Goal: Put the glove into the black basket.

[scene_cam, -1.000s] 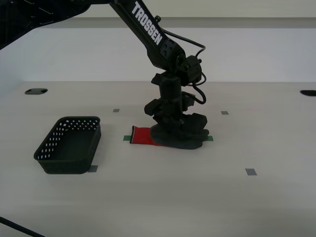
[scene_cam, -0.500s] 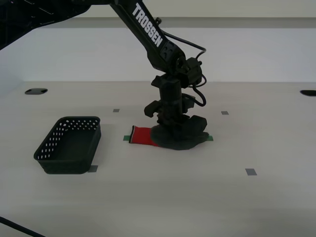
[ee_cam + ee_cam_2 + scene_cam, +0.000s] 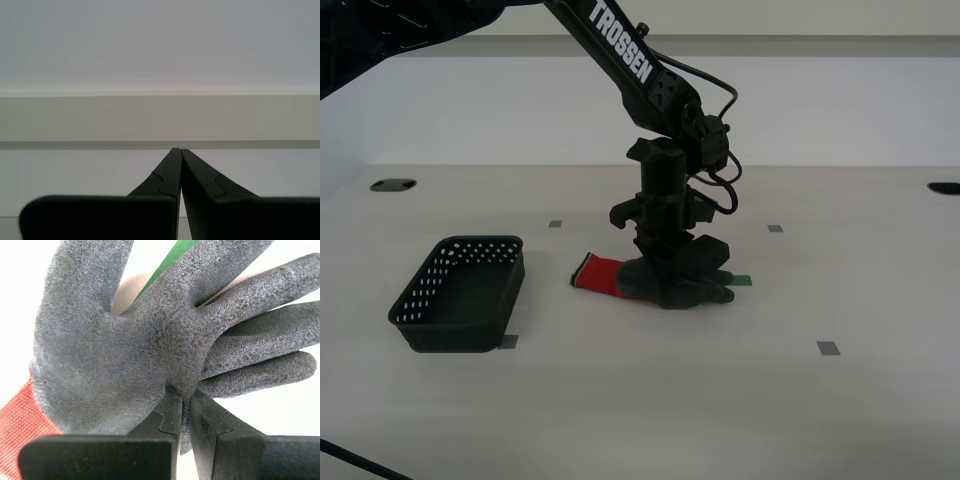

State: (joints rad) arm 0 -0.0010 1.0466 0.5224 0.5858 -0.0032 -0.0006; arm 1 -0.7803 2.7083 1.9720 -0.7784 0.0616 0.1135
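The glove [image 3: 665,281] has a dark grey hand and a red cuff [image 3: 598,273], and lies near the middle of the table. My second gripper [image 3: 665,268] comes down from above and is shut on the glove's palm, lifting it slightly; the second wrist view shows the jaws pinching the grey palm [image 3: 125,345] at my second gripper [image 3: 183,397]. The black basket [image 3: 460,293] stands empty at the exterior view's left, apart from the glove. My first gripper [image 3: 179,150] is shut and empty, facing a pale wall.
A green tape mark [image 3: 741,280] lies beside the glove's fingers. Small grey tape squares [image 3: 828,348] dot the white table [image 3: 720,400]. Dark holes sit at the far left [image 3: 392,185] and far right [image 3: 943,188] edges.
My second gripper has risen a little with the glove pinched in it. The glove's hand has bunched up and shifted slightly toward the exterior view's left, uncovering more green tape.
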